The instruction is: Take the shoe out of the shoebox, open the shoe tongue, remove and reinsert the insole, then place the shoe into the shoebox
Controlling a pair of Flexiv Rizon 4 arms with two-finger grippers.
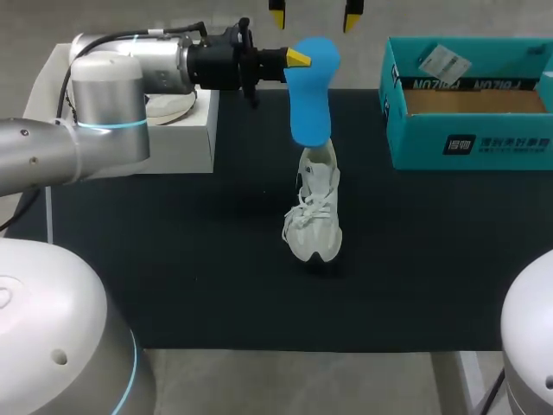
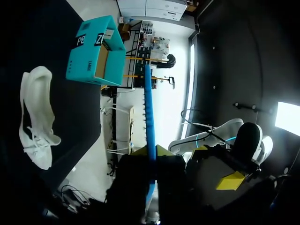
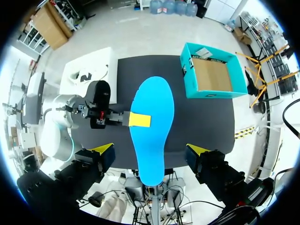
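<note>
The left gripper (image 1: pixel 302 59) is closed on the edge of the smooth blue insole (image 1: pixel 311 95). The right gripper (image 1: pixel 314 13) is wide open and empty. The white laced shoe (image 1: pixel 316 212) sits mid-table, with the teal shoebox (image 1: pixel 415 138) at the far right corner.

Silver left arm (image 1: pixel 104 112), cyan joint ring (image 1: pixel 108 125), black wrist (image 1: pixel 220 62), yellow-tipped pincer (image 1: pixel 301 59)

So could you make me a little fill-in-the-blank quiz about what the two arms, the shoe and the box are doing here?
1. The left gripper is shut on the ___ insole.
2. The white shoe sits on the black mat, ___ the teal shoebox.
3. The right gripper holds nothing; its fingers are ___.
Missing words: blue; outside; open.
</note>
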